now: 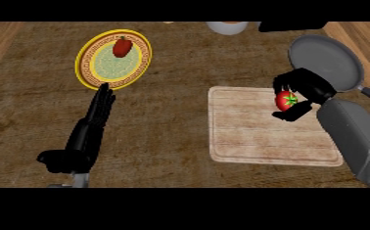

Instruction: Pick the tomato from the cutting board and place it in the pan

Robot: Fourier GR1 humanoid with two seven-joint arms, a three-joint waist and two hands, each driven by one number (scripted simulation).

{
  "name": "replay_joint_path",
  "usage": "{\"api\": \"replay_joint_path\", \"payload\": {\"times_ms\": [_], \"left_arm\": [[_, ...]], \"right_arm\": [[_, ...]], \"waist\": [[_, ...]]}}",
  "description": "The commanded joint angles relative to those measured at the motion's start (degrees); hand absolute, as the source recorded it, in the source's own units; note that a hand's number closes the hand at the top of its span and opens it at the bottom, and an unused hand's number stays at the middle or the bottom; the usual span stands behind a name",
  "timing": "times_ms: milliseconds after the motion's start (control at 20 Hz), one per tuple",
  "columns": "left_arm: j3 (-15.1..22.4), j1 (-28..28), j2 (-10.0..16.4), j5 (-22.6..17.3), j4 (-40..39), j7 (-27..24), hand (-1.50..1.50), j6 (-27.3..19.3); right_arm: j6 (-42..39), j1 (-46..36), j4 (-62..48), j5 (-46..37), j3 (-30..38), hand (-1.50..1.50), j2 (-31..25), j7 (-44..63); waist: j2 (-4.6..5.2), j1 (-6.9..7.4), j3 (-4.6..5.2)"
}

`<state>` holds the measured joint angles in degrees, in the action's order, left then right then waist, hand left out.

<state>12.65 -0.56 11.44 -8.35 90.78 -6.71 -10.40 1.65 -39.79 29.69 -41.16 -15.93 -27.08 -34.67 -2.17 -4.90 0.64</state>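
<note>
No legible text, labels, brand marks, numbers or signs appear on any surface. The yellow plate [81, 63] carries only a decorative key-pattern band around its rim, not lettering.

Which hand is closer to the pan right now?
Right. The right hand, fingers curled round the tomato, sits at the pan's lower left edge; the left hand is far off, by the yellow plate.

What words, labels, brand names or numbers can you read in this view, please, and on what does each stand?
None: no word, number, brand or sign can be read anywhere.
The yellow plate carries only a key-pattern band round its rim, not letters.
The cutting board, the pan and the tomato bear no markings.
</note>
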Motion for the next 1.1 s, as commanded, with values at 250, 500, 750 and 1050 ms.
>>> {"api": "replay_joint_path", "payload": {"times_ms": [250,500,750,1050], "left_arm": [[-0.7,-0.9,0.3,0.3,0.7,0.2,0.0,-0.5],[-0.3,-0.3,-0.2,0.7,-0.6,-1.4,0.0,0.3],[1.2,0.5,-1.6,0.8,-0.7,-0.9,0.0,1.6],[1.6,2.5,-3.9,3.8,-2.6,-2.6,0.0,1.5]], "right_arm": [[8.2,6.9,20.6,9.0,9.4,1.5,-0.4,12.6],[6.0,15.1,35.1,14.3,12.9,1.5,-0.9,22.2],[5.0,23.1,48.8,18.6,17.9,1.5,-2.7,31.8],[8.2,20.5,38.0,19.3,25.9,1.5,-3.5,25.3]], "waist": [[-0.17,-1.42,-0.36],[0.77,0.02,-0.43],[1.66,2.86,-0.55],[2.23,4.98,-0.64]]}}
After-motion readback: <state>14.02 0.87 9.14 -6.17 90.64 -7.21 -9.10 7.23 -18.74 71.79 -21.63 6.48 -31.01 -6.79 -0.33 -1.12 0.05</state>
